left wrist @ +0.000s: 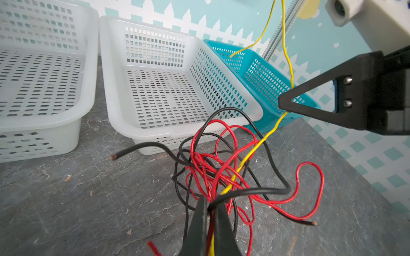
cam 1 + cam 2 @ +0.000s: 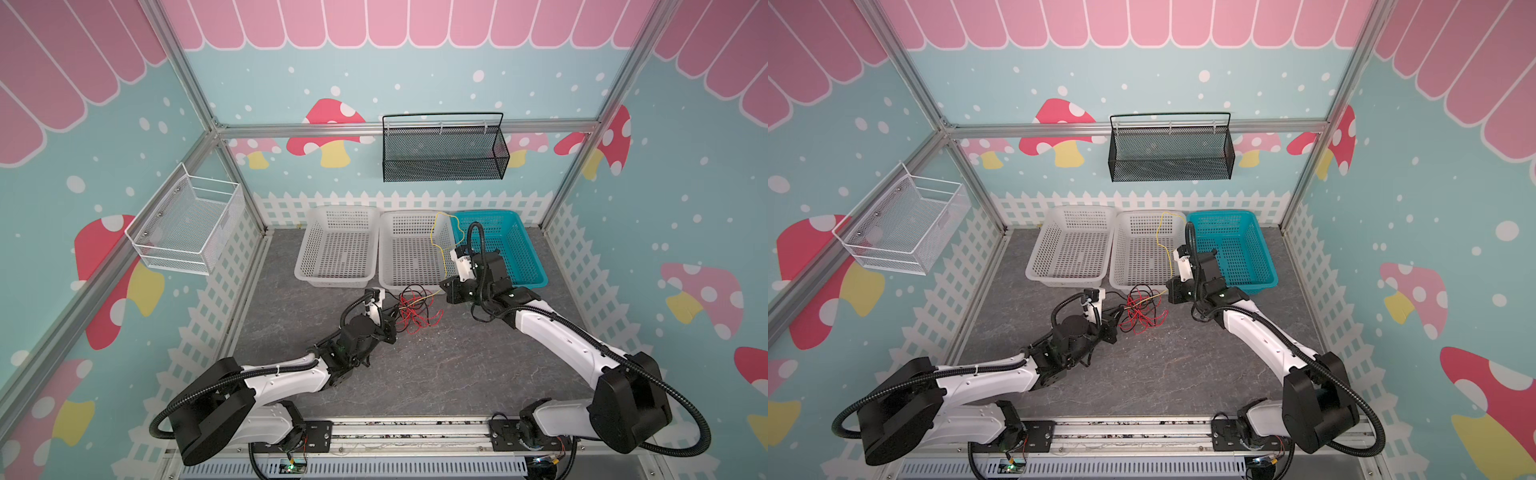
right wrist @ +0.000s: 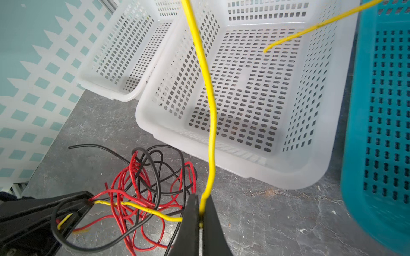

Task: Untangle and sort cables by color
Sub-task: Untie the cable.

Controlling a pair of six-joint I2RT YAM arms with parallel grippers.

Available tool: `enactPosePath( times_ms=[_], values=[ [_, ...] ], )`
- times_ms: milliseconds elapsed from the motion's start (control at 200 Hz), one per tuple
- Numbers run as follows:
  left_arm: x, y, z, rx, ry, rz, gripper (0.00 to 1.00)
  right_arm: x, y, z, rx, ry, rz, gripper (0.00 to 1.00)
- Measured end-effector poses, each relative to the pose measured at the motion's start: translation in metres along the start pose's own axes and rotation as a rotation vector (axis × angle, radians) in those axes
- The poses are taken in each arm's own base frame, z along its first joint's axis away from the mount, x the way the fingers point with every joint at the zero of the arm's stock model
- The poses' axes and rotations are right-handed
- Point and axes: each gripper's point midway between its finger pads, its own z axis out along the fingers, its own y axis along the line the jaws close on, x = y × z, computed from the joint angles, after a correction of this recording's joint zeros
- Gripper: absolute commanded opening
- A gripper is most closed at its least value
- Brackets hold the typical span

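A tangle of red and black cables (image 2: 415, 312) (image 2: 1141, 312) lies on the grey tabletop in front of the middle white basket (image 2: 384, 249). My left gripper (image 2: 392, 318) (image 1: 209, 205) hovers at the tangle's left side, shut on a bunch of red, black and yellow strands. My right gripper (image 2: 444, 286) (image 3: 202, 212) hovers at the tangle's right, shut on the yellow cable (image 2: 432, 237) (image 3: 210, 110). That cable runs taut from the tangle to the right jaws, then arcs up over the middle basket toward the teal basket (image 2: 534, 253).
A second white basket (image 2: 303, 249) stands left of the middle one; all three line the back fence. A black mesh basket (image 2: 442, 149) hangs on the back wall and a white wire basket (image 2: 187, 224) on the left wall.
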Motion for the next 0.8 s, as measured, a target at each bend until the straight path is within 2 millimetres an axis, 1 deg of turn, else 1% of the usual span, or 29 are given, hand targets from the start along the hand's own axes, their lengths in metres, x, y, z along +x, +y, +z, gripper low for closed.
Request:
enactPosePath(
  times_ms=[120,215,305,465,635,800],
  values=[
    [-0.002,0.002,-0.003,0.001,0.003,-0.015,0.00,0.003,-0.003,-0.002,-0.002,0.016,0.003,0.00],
    [-0.004,0.007,-0.005,-0.006,0.008,-0.041,0.00,0.006,-0.006,-0.003,-0.006,0.032,0.008,0.00],
    [-0.005,0.011,-0.009,0.002,0.008,-0.071,0.00,0.006,-0.003,-0.007,-0.018,0.031,0.001,0.00],
    [-0.007,0.011,-0.016,0.026,0.001,-0.094,0.00,0.006,0.002,-0.011,-0.045,0.032,-0.004,0.00],
    [-0.006,0.011,-0.016,0.033,0.012,-0.094,0.00,0.012,0.000,-0.013,-0.058,0.030,0.001,0.00],
    [-0.006,0.010,-0.015,0.031,0.025,-0.092,0.00,0.010,-0.003,-0.016,-0.036,0.021,-0.012,0.00]
  ],
)
